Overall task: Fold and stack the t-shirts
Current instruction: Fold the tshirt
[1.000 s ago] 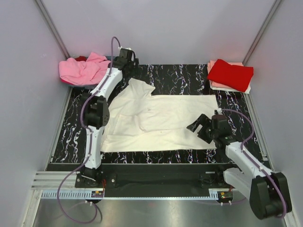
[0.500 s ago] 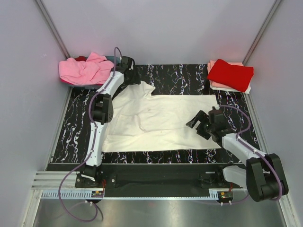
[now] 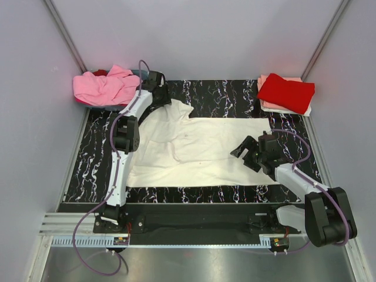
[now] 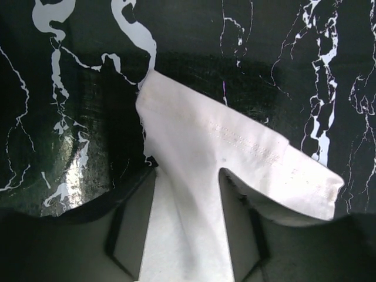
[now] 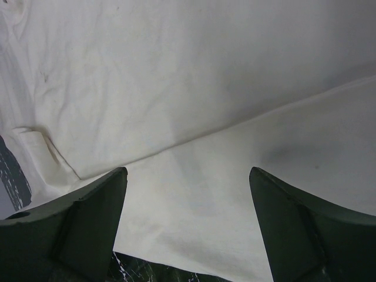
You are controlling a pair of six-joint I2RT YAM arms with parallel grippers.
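Observation:
A cream t-shirt (image 3: 200, 153) lies spread on the black marbled table (image 3: 94, 158). My left gripper (image 3: 163, 97) is at its far left sleeve (image 3: 178, 110). In the left wrist view the sleeve (image 4: 235, 141) runs back between the fingers (image 4: 132, 223), and the gripper (image 4: 188, 176) is closing on it. My right gripper (image 3: 247, 153) hovers low over the shirt's right part, open and empty. In the right wrist view the gripper (image 5: 187, 173) has its jaws wide apart over a fold line in the cloth (image 5: 194, 76). A red folded shirt (image 3: 286, 93) tops the stack at the far right.
A heap of pink shirts (image 3: 103, 87) lies at the far left corner, just left of my left wrist. The red shirt rests on a folded peach one (image 3: 270, 107). Grey walls close in the table on the left, back and right.
My left gripper has come down and nearer onto the sleeve at the far left. My right gripper has shifted slightly farther over the shirt, still open.

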